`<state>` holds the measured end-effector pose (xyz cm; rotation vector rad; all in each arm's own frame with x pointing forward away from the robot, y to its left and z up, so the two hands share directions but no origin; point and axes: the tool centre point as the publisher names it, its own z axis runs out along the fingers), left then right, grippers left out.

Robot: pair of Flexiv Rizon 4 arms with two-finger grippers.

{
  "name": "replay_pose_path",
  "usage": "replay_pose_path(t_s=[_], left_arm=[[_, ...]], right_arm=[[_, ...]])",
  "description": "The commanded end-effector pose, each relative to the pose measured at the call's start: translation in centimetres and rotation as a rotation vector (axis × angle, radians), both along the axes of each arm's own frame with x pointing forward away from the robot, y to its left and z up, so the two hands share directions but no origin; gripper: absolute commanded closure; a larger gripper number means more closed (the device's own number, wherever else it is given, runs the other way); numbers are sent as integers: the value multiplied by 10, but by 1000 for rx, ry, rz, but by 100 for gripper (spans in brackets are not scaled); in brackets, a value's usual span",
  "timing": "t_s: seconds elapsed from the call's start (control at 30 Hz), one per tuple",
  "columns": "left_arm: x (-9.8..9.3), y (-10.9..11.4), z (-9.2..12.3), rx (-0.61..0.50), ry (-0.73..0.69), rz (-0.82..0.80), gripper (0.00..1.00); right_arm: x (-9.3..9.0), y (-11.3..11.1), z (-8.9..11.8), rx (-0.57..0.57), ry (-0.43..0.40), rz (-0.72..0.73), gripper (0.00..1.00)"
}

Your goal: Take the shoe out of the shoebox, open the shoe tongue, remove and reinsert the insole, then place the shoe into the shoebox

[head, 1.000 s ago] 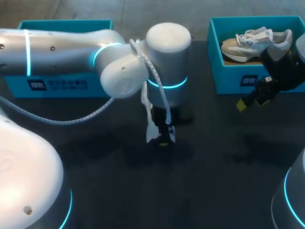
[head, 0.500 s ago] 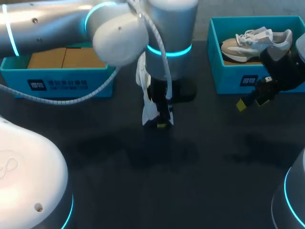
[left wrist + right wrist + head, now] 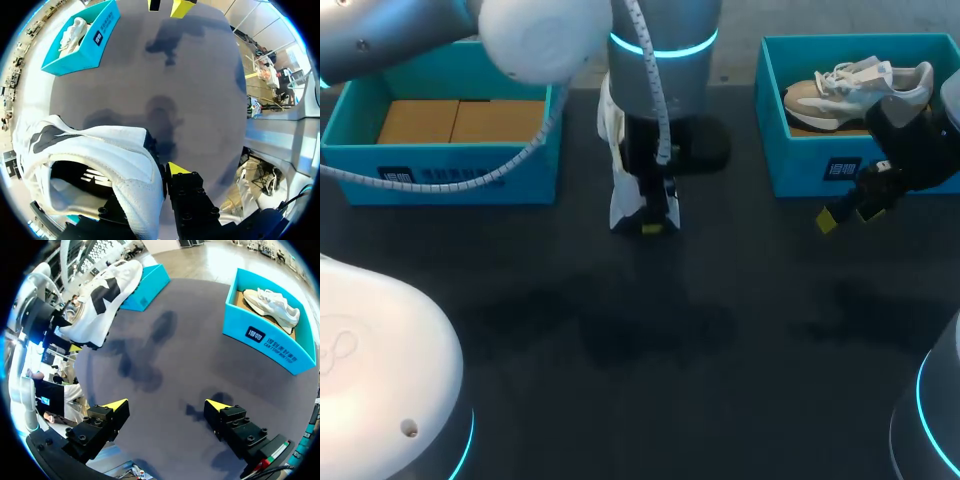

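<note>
Our left gripper pinches the shoe by its heel wall, one finger inside, holding it above the table between the boxes. Our right gripper hangs spread near the right box, which contains a second shoe. The left box shows a cardboard floor.

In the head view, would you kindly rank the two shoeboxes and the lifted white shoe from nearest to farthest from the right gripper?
1. Right shoebox, just beyond the right gripper.
2. Lifted white shoe, mid-table, held by the left gripper.
3. Left shoebox, at the table's far left side.
</note>
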<state>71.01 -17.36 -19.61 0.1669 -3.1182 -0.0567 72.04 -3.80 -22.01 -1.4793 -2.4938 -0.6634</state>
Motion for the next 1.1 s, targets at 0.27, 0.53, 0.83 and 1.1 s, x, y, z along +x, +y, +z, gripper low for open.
replay_pose_path(t_s=[0.27,0.53,0.83,1.1], left_arm=[[0,3,2,-4,-3,0,100],[0,3,2,-4,-3,0,100],[19,24,14,-1,27,-44,100],[57,44,12,-5,48,-18,100]], right_arm=[[0,0,-1,-1,1,0,0],[0,0,-1,-1,1,0,0],[0,0,-1,-1,1,0,0],[0,0,-1,-1,1,0,0]])
